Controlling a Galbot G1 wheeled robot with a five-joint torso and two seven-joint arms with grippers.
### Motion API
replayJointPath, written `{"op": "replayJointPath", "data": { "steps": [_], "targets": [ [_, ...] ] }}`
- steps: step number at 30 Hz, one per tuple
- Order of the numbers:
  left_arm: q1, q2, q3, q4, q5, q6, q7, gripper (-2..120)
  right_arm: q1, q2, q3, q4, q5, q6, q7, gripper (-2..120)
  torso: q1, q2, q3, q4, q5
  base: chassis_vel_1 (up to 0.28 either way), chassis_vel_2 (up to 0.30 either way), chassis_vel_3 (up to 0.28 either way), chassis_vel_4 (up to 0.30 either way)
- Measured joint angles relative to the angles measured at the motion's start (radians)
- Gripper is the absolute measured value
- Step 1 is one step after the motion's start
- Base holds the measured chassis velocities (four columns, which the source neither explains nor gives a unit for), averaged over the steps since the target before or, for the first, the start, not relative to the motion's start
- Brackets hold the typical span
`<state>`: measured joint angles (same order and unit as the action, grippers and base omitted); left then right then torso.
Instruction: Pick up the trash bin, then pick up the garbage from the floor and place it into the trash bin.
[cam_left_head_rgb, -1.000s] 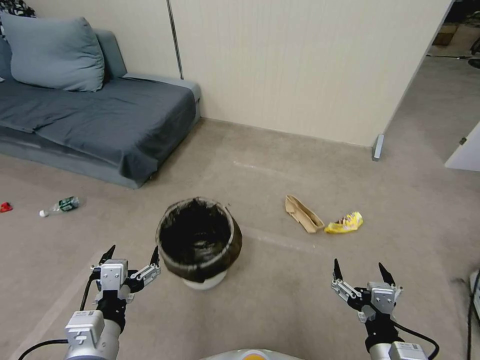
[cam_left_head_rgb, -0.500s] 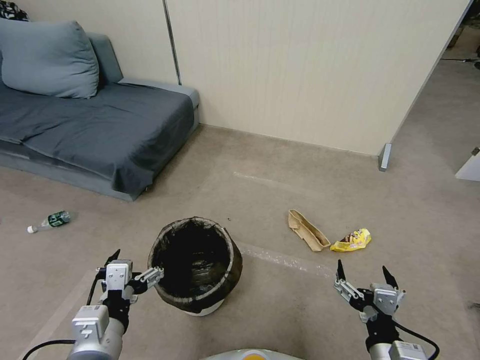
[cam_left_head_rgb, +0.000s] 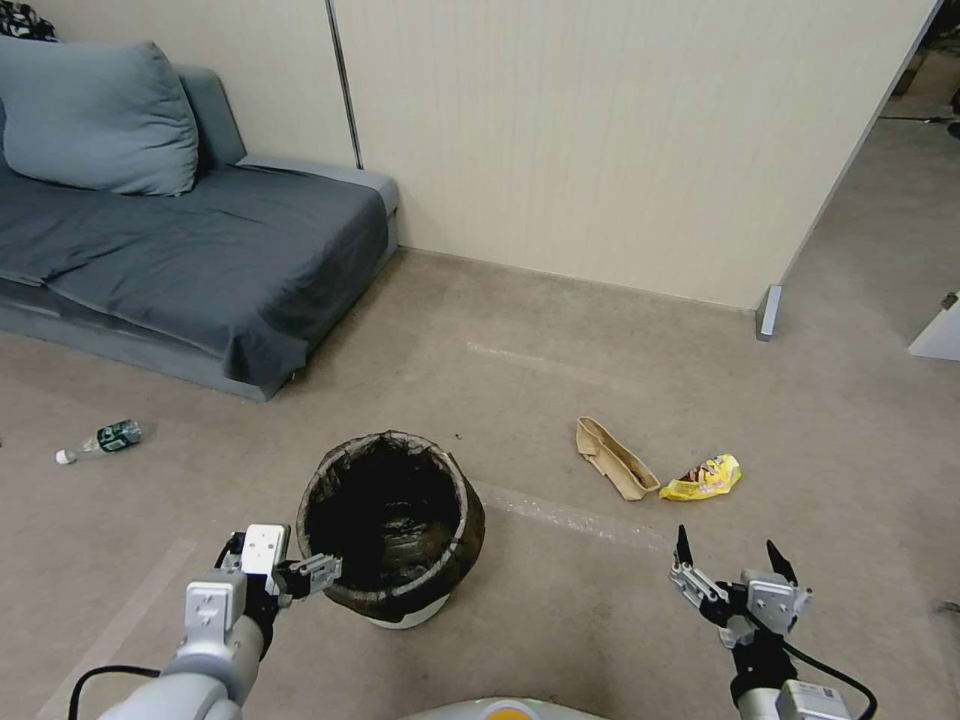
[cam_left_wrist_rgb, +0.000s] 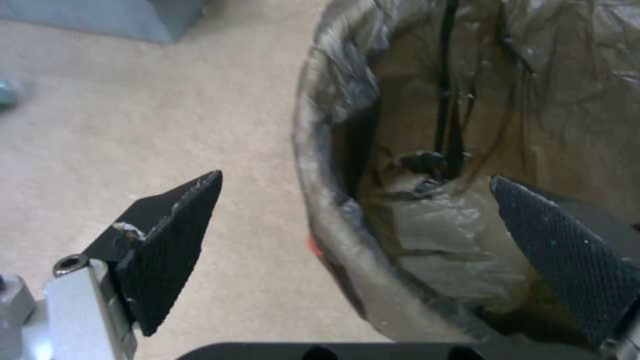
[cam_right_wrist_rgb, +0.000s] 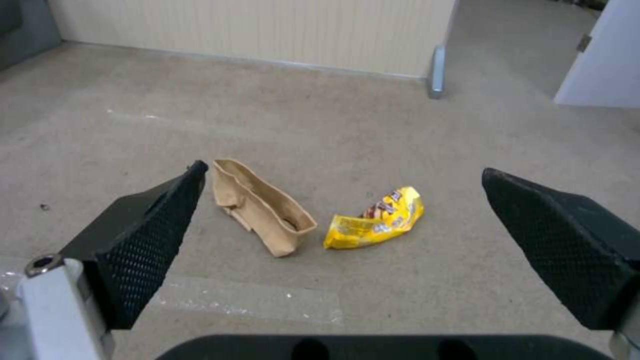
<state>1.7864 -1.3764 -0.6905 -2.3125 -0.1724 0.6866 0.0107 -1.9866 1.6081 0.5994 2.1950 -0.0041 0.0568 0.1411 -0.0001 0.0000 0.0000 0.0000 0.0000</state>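
The trash bin (cam_left_head_rgb: 468, 540) is a small white bin with a dark bag liner, standing on the floor (cam_left_head_rgb: 560, 610) just ahead of me. My left gripper (cam_left_head_rgb: 278, 572) is open at its left rim. In the left wrist view the left gripper (cam_left_wrist_rgb: 355, 176) straddles the trash bin's rim (cam_left_wrist_rgb: 320, 150), one finger outside and one inside over the liner. Garbage lies to the right: a flattened tan carton (cam_left_head_rgb: 615, 458) (cam_right_wrist_rgb: 263, 210) and a yellow wrapper (cam_left_head_rgb: 705, 478) (cam_right_wrist_rgb: 377, 220). A clear bottle (cam_left_head_rgb: 100, 440) lies far left. My right gripper (cam_left_head_rgb: 727, 540) (cam_right_wrist_rgb: 343, 169) hangs open, short of the carton and wrapper.
A grey sofa (cam_left_head_rgb: 180, 230) with a pillow (cam_left_head_rgb: 95, 115) stands at the back left. A beige wall panel (cam_left_head_rgb: 600, 130) runs behind, ending at a metal foot (cam_left_head_rgb: 767, 312). A tape strip (cam_left_head_rgb: 570, 515) crosses the carpet. A white door (cam_left_head_rgb: 940, 330) is at the right edge.
The head camera shifted a second ago, so the whole scene slid. Since then my left gripper moved down and turned until it straddles the bin's rim. The right gripper barely moved.
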Motion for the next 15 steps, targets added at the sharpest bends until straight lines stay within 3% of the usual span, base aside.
{"op": "replayJointPath", "data": {
  "steps": [15],
  "targets": [
    [-0.113,0.013,0.025,0.101,-0.076,0.047,-0.053,100,-0.014,0.0,-0.003,-0.015,-0.011,-0.006,0.017,100,0.0,0.0,0.0,0.0,0.0,0.0,0.0,0.0,0.0]
  ]
}}
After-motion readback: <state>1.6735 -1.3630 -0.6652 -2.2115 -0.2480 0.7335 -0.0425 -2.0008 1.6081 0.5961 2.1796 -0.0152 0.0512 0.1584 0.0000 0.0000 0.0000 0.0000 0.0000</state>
